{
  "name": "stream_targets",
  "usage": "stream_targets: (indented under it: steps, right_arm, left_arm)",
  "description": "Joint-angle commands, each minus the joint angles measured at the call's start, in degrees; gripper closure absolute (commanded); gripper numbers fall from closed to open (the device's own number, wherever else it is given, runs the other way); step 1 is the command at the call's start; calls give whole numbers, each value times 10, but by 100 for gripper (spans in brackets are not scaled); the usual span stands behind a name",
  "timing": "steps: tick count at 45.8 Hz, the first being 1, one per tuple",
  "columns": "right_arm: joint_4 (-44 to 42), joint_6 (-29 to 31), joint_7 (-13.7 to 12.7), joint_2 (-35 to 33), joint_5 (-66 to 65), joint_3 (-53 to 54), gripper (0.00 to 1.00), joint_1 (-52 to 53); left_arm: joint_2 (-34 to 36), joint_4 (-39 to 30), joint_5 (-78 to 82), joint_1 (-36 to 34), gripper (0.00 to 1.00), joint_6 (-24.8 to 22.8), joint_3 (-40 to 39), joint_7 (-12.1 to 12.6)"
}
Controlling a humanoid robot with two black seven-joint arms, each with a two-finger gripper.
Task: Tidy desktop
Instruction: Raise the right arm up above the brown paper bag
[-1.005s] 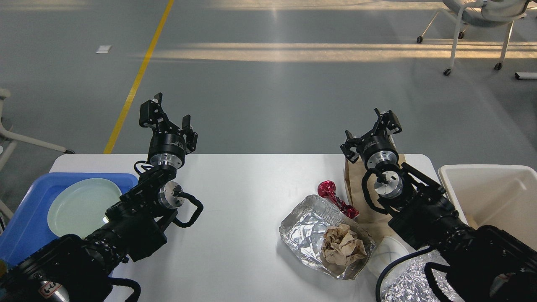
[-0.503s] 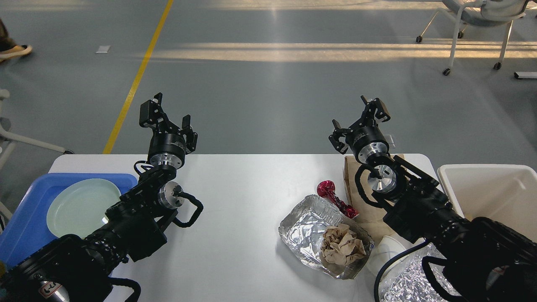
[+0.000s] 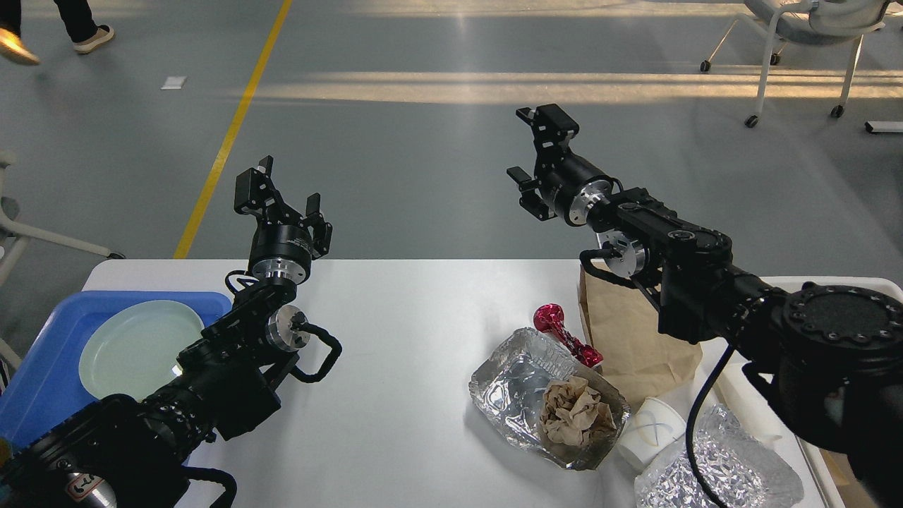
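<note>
Seen from above: the desktop [image 3: 395,353], white and broad, filling the lower half of the view and bearing litter along its right side. At far left, a blue tray [image 3: 42,367] carrying a pale green plate [image 3: 134,346]. Toward the right, a foil container [image 3: 515,381] with crumpled brown paper [image 3: 575,413] inside, a red foil wrapper [image 3: 561,331] just beside its far edge, a brown paper bag [image 3: 631,339] lying flat behind, a small white cup [image 3: 652,430] and a second piece of foil [image 3: 734,473] at the near right corner. Raised above the far edge, the left gripper [image 3: 282,194], fingers parted and empty. Lifted high over the floor beyond the table, the right gripper [image 3: 537,152], likewise spread wide, holding nothing.
</note>
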Motion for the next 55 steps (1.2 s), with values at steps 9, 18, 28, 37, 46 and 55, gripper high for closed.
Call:
stream_targets:
  steps: [9, 18, 28, 37, 46, 55]
  right_arm:
    - [31, 15, -13, -7, -14, -285, 0, 155]
    - [156, 93, -12, -65, -14, -369, 0, 316]
    - [320, 186, -12, -130, -20, -434, 0, 504]
    - [440, 293, -13, -168, -50, -499, 0, 652]
    - [487, 411, -12, -204, -111, -495, 0, 738]
    - [526, 417, -11, -242, -117, -477, 0, 808]
  left_arm:
    - [0, 0, 0, 0, 1, 0, 0, 0]
    - [0, 0, 0, 0, 1, 0, 0, 0]
    - [0, 0, 0, 0, 1, 0, 0, 0]
    - [0, 0, 0, 0, 1, 0, 0, 0]
    - [0, 0, 0, 0, 1, 0, 0, 0]
    - [0, 0, 0, 0, 1, 0, 0, 0]
